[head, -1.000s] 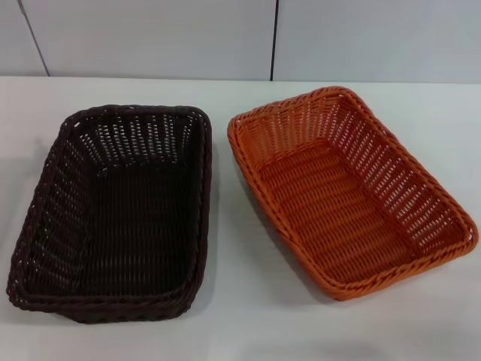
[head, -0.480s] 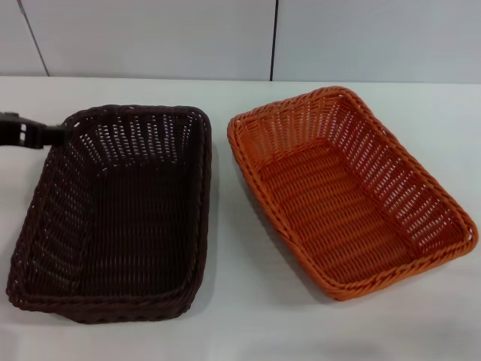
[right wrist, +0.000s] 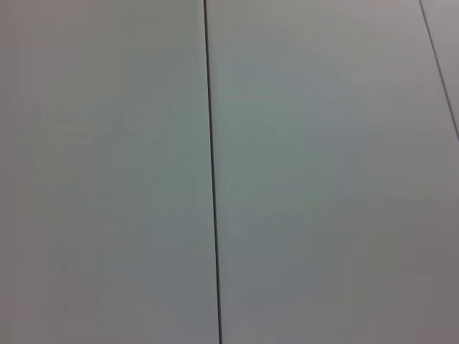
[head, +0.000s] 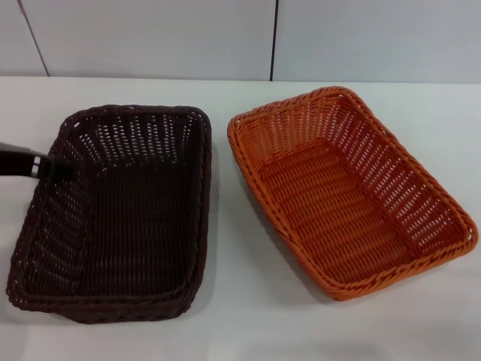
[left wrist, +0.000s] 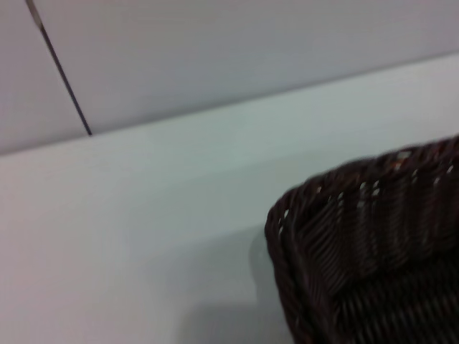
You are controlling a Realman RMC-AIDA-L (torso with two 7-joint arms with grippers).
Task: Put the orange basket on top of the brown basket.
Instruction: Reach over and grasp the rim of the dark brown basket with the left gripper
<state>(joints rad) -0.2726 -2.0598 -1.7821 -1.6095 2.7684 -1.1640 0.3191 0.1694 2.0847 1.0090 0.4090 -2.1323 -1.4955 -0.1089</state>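
Observation:
The brown basket (head: 120,218) sits on the left of the white table in the head view. The orange basket (head: 349,192) sits to its right, a small gap between them. Both are empty. My left gripper (head: 64,171) comes in from the left edge, a black tip over the brown basket's left rim. The left wrist view shows a corner of the brown basket (left wrist: 358,236). My right gripper is out of view; the right wrist view shows only a wall.
The white table (head: 240,316) runs to a pale panelled wall (head: 150,37) with dark seams at the back. Bare table surface lies in front of and between the baskets.
My left gripper has come in from the left edge and moved nearer and to the right, over the brown basket's left rim. The baskets have not moved.

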